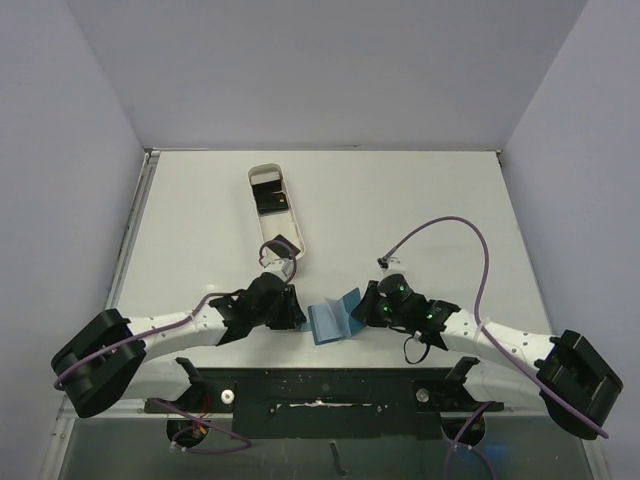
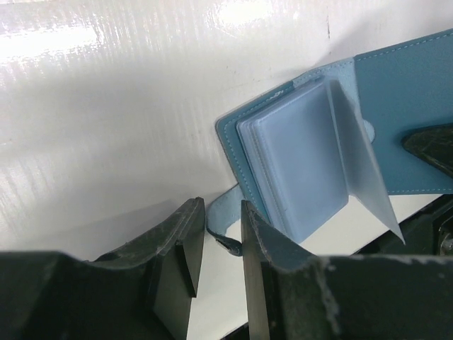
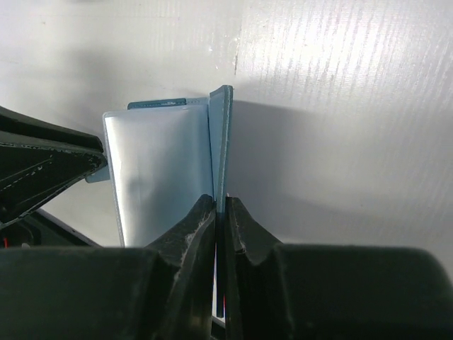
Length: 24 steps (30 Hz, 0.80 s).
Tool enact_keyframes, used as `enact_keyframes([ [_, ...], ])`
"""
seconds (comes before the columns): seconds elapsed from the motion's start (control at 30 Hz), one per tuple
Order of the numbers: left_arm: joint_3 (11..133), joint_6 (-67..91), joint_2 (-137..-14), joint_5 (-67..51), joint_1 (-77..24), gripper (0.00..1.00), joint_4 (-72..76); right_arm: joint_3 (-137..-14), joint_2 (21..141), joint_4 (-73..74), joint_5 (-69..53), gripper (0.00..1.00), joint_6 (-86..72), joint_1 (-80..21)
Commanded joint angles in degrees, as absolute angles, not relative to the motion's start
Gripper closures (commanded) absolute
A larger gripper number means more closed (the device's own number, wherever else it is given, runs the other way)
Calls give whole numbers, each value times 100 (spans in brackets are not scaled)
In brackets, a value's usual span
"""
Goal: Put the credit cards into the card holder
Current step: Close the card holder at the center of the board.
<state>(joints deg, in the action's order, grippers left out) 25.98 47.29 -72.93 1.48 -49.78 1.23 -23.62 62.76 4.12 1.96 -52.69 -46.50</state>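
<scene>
The teal-blue card holder (image 1: 328,322) stands open between my two arms, its clear sleeves (image 2: 297,163) fanned out. My right gripper (image 3: 220,202) is shut on the edge of its upright right panel (image 3: 221,127). My left gripper (image 2: 219,209) is at the holder's left side with a narrow gap between its jaws. The closure tab (image 2: 225,221) curls loosely into that gap and is not squeezed. The black credit cards (image 1: 268,200) lie in the long white tray (image 1: 296,228) farther back; neither gripper holds one.
The tray runs diagonally behind the left arm, its near end close to the left wrist. Purple cables loop over both arms. Side walls close in the table left, right and at the back.
</scene>
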Motion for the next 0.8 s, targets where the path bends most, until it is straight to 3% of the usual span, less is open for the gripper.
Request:
enact_keyframes([
  [0.0,2604,4645,-7064,157,-4975,74,65,-2580,6085,554,540,95,-5212,-4684],
  [0.43,2436,4922,-6956,-265,-4989,75,356,-2595,5881,886,773,94,-5339,-4707],
  [0.53,2256,5019,-6958,-455,-4972,82,714,-2583,5880,799,716,92,-5361,-4741],
  [0.63,2154,5148,-7011,-588,-4968,100,1009,-2621,5869,832,659,84,-5410,-4742],
  [0.77,2075,5237,-7022,-673,-4965,100,1313,-2639,5700,578,295,65,-5361,-4817],
])
